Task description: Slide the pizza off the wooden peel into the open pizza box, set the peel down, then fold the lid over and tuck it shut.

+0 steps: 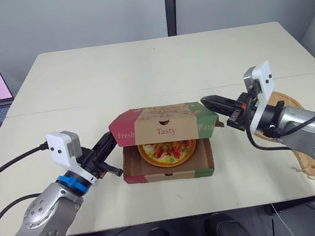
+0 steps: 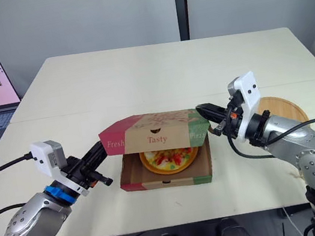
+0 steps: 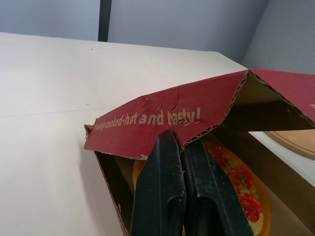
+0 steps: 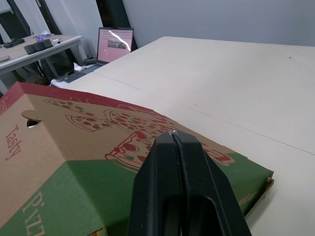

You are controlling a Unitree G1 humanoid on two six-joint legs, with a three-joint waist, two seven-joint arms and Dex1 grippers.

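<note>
pizza point(image 1: 168, 151): in box point(image 1: 167, 174), lid point(image 1: 166, 130) half down, front flap untucked.
left gripper point(image 1: 111, 140): fingers shut on red side flap, at lid's 9 o'clock edge.
right gripper point(image 1: 207, 102): pinched closed, empty, atop lid's 3 o'clock corner.
peel point(image 1: 285, 100): on table, beyond right gripper.

We see the right gripper point(image 4: 173, 137) with its 2 black fingers pressed flat together, their tips over the pizza box lid point(image 4: 88, 147). The lid's top carries pizza drawings, a green panel and a red edge with pale lettering. Beyond the lid lies the pale table point(image 4: 236, 83), and past its edge a laptop point(image 4: 116, 44) stands open with a lit screen.
</note>
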